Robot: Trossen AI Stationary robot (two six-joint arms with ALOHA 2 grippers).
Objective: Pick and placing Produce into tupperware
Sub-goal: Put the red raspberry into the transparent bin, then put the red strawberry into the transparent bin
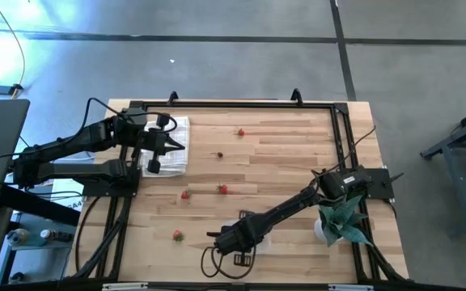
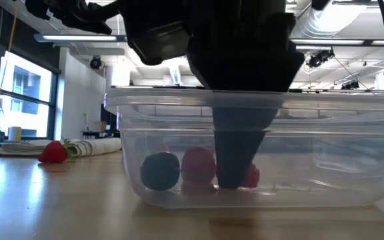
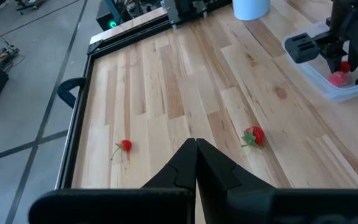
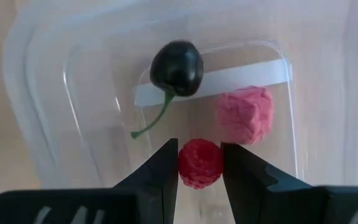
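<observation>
The clear tupperware (image 4: 42,74) sits near the table's near edge, seen through its wall (image 2: 325,153) in the low view. Inside lie a dark cherry (image 4: 177,67) with a green stem and a pink piece (image 4: 244,115). My right gripper (image 4: 199,144) reaches down into it (image 2: 235,180), shut on a red berry (image 4: 199,163). Loose produce lies on the wood: red pieces (image 1: 186,194), (image 1: 222,189), (image 1: 177,236), (image 1: 240,132) and a dark one (image 1: 221,155). My left gripper (image 1: 183,146) hovers shut at the table's left, over the cloth. My right gripper pinches the red berry (image 4: 199,171) between its two fingers, one on each side of it. The fingers come from above, pointing down into the tupperware. The berry is low in the container (image 2: 251,177); whether it rests on the floor I cannot tell.
A white checked cloth (image 1: 178,127) lies at the left under my left arm. A teal potted plant (image 1: 342,218) stands at the right edge. A black frame rail (image 1: 241,106) runs round the table. Bare wood stretches across the middle (image 1: 281,162).
</observation>
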